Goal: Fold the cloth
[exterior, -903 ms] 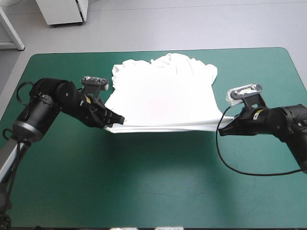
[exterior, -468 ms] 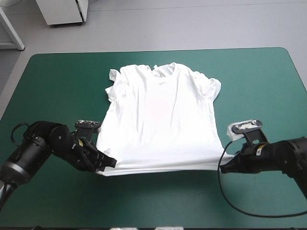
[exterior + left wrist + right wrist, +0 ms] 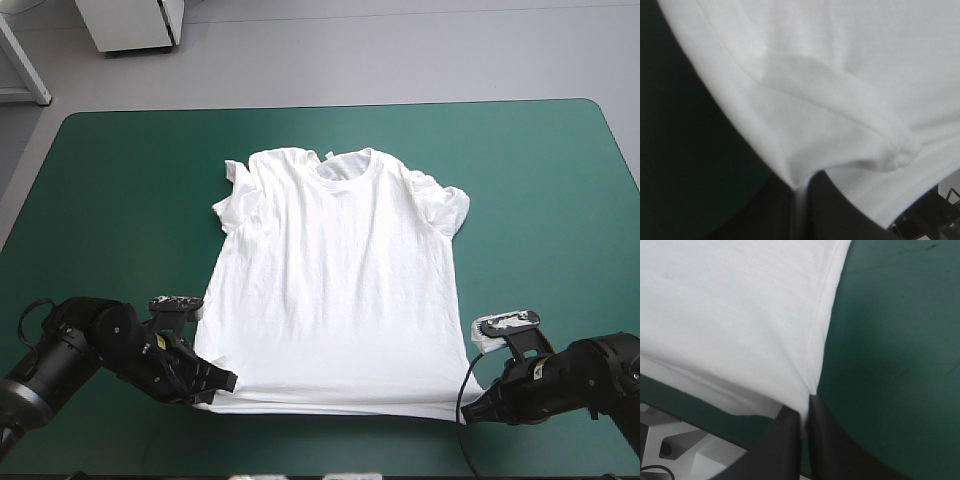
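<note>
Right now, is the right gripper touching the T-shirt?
Touching. The right wrist view shows the right gripper shut on a bottom corner of the T-shirt.

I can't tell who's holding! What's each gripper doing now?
Left gripper: shut on the T-shirt, at its hem corner.
Right gripper: shut on the T-shirt, other hem corner.

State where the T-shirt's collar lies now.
In the high view the T-shirt's collar lies centrally toward the far edge of the table, the opposite hem held by the left gripper and right gripper.
</note>
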{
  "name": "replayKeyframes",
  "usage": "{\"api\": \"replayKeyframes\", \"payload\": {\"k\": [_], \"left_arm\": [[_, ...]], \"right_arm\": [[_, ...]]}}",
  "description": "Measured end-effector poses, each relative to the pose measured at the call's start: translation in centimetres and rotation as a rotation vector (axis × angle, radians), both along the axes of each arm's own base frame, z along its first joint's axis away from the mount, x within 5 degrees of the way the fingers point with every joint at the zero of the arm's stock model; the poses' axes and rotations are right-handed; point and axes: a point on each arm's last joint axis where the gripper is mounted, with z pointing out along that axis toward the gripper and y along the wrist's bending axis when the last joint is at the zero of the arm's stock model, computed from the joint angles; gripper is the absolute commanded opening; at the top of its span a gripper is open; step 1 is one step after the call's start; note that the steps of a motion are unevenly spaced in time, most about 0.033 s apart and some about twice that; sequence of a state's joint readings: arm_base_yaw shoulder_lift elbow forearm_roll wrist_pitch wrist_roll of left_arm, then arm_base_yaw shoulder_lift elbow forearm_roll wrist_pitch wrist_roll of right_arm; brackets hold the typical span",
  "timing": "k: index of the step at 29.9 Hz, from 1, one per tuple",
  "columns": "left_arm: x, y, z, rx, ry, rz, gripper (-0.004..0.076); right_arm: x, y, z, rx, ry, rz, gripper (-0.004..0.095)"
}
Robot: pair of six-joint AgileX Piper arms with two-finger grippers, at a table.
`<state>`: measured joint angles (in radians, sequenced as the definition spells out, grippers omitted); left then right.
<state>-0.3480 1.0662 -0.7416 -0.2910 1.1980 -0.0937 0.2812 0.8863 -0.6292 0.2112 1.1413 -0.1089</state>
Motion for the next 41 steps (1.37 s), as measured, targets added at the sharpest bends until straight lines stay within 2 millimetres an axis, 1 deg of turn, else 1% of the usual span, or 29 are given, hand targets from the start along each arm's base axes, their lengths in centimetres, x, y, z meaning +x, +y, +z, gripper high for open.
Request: {"api": "replayKeyframes", "payload": {"k": [3, 5, 7, 8, 9, 11, 12, 13, 15, 17, 20, 23, 28, 30, 32, 34, 37, 39, 41], "left_arm": [[-0.3, 0.0, -0.1, -0.007, 0.008, 0.005, -0.0009], [-0.3, 0.0, -0.1, -0.008, 0.008, 0.005, -0.0008], [-0.3, 0.0, -0.2, -0.006, 0.009, 0.002, 0.0011], [-0.3, 0.1, -0.3, -0.004, 0.009, -0.004, 0.0038], [-0.4, 0.1, -0.4, 0.003, 0.01, -0.01, 0.0074], [-0.4, 0.4, -0.6, 0.039, 0.008, -0.026, 0.0147], [-0.4, 0.5, -0.6, 0.048, 0.009, -0.029, 0.0188], [-0.5, 0.5, -0.7, 0.05, 0.011, -0.029, 0.0217], [-0.5, 0.5, -0.7, 0.046, 0.014, -0.031, 0.0274], [-0.5, 0.4, -0.7, 0.031, 0.018, -0.037, 0.0307], [-0.7, 0.0, -0.6, -0.012, 0.029, -0.04, 0.0323], [-0.8, -0.4, -0.4, -0.058, 0.035, -0.06, 0.0326], [-1.3, -0.7, 0.1, -0.118, 0.018, -0.076, 0.0387], [-1.7, -0.7, 1.0, -0.145, -0.021, -0.081, 0.0403], [-2.0, -0.6, 2.6, -0.174, -0.085, -0.087, 0.0412], [-2.1, -0.6, 4.7, -0.202, -0.167, -0.095, 0.0412], [-2.2, -0.4, 8.6, -0.225, -0.314, -0.098, 0.0412], [-2.0, 0.1, 10.9, -0.185, -0.411, -0.098, 0.0412], [-1.3, 0.7, 12.5, -0.11, -0.485, -0.097, 0.0412]], "right_arm": [[-0.1, 0.0, -0.2, -0.002, 0.008, -0.001, -0.0008], [-0.1, 0.0, -0.2, -0.002, 0.01, 0.0, 0.0036], [-0.1, 0.0, -0.2, 0.0, 0.01, -0.001, 0.0141], [-0.1, 0.0, -0.2, 0.004, 0.011, 0.0, 0.0197], [-0.1, 0.0, -0.2, 0.001, 0.013, 0.004, 0.0289], [-0.3, -0.2, -0.3, -0.024, 0.024, 0.019, 0.0421], [-0.3, -0.2, -0.3, -0.028, 0.029, 0.023, 0.0481], [-0.4, -0.2, -0.3, -0.027, 0.036, 0.027, 0.0514], [-0.5, -0.2, -0.3, -0.026, 0.05, 0.03, 0.0536], [-0.6, -0.2, -0.3, -0.021, 0.053, 0.03, 0.0536], [-0.7, -0.2, 0.0, -0.016, 0.054, 0.032, 0.053], [-0.5, -0.1, 0.9, -0.01, 0.033, 0.035, 0.0527], [0.0, 0.1, 2.6, 0.006, -0.026, 0.034, 0.0527], [0.1, 0.1, 3.3, 0.014, -0.043, 0.025, 0.0527], [0.2, 0.1, 3.8, 0.021, -0.058, 0.014, 0.0527], [0.3, 0.2, 4.4, 0.032, -0.073, 0.01, 0.0527], [0.6, 0.3, 5.1, 0.052, -0.107, -0.004, 0.0527], [0.8, 0.4, 5.6, 0.066, -0.138, -0.015, 0.0527], [1.1, 0.5, 5.9, 0.087, -0.166, -0.041, 0.0527]]}}
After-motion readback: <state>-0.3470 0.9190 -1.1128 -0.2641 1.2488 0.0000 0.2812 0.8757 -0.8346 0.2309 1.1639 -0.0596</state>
